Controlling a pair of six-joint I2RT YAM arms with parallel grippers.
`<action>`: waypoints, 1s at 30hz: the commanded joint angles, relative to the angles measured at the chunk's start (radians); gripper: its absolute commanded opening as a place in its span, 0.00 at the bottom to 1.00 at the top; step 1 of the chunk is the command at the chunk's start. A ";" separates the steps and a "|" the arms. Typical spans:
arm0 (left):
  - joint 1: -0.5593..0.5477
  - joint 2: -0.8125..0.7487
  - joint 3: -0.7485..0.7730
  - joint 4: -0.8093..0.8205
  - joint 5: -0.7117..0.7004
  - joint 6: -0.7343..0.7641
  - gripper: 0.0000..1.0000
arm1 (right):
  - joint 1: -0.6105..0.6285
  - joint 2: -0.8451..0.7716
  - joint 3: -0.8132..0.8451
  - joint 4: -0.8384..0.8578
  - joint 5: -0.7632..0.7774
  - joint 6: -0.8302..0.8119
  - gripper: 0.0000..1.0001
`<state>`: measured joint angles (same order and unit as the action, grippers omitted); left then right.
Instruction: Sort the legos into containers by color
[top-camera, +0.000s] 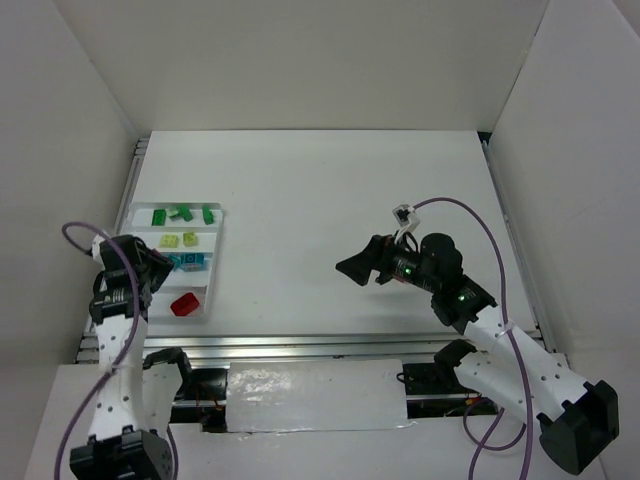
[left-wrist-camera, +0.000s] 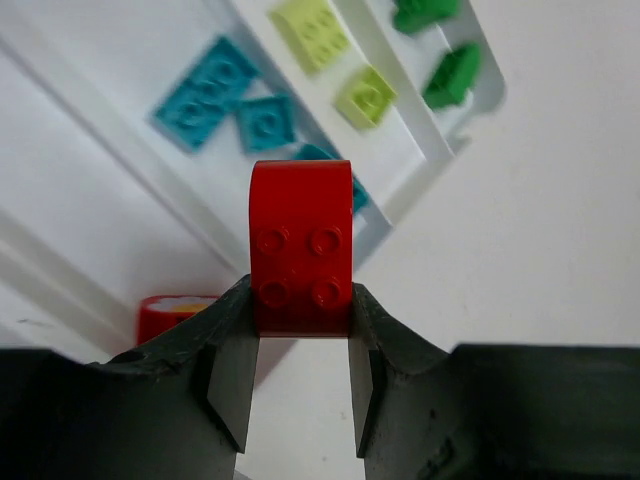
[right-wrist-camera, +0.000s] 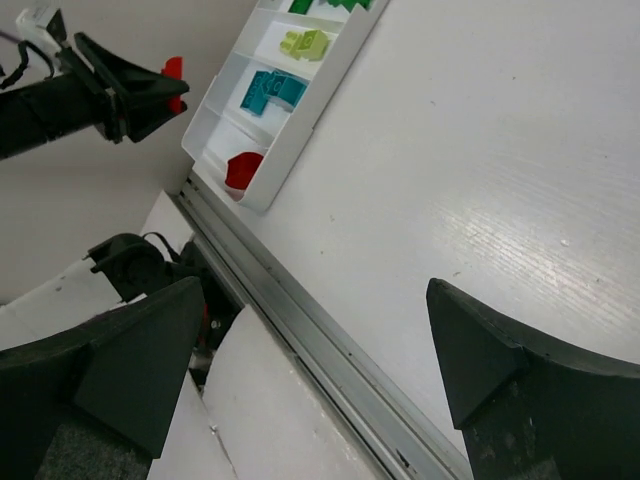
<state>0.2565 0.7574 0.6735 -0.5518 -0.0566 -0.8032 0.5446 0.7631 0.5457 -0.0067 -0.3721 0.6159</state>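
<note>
At the left side of the desk (top-camera: 330, 190) you have the white tray (top-camera: 141, 215), its four long compartments lying one behind another. Dark green legos (top-camera: 182, 212) fill the farthest compartment, lime legos (top-camera: 178, 240) sit in the next one, teal legos (top-camera: 190, 261) in the third, and a single red lego (top-camera: 185, 304) lies in the nearest.

Your left arm (top-camera: 118, 310) reaches over the left part of that tray, and its left jaws are closed on a second red brick (left-wrist-camera: 300, 240). They pinch it by the lower sides, so most of the brick sticks out beyond the tips with its four studs facing the wrist camera and its far end rounded. From the right wrist view you can see that this brick is held up in the air, clear of the tray. You cannot tell which compartment lies directly beneath it.

Moving right, the middle of the desk is bare white surface.

Further right, your right arm (top-camera: 480, 320) hangs above the desk, well apart from the tray and pointing towards it. Its right jaws stand wide open, with nothing between them
</note>
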 joint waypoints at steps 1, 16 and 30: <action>0.081 -0.075 -0.021 -0.083 -0.144 -0.132 0.00 | -0.009 -0.018 0.031 -0.003 -0.010 -0.011 1.00; 0.360 0.119 -0.051 -0.053 -0.201 -0.142 0.00 | -0.009 -0.031 0.013 -0.018 -0.080 -0.051 1.00; 0.480 0.244 -0.092 0.076 -0.051 -0.076 0.67 | -0.009 0.013 0.019 0.004 -0.113 -0.024 1.00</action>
<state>0.7162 0.9844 0.5777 -0.5430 -0.1730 -0.9089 0.5404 0.7578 0.5453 -0.0219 -0.4629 0.5865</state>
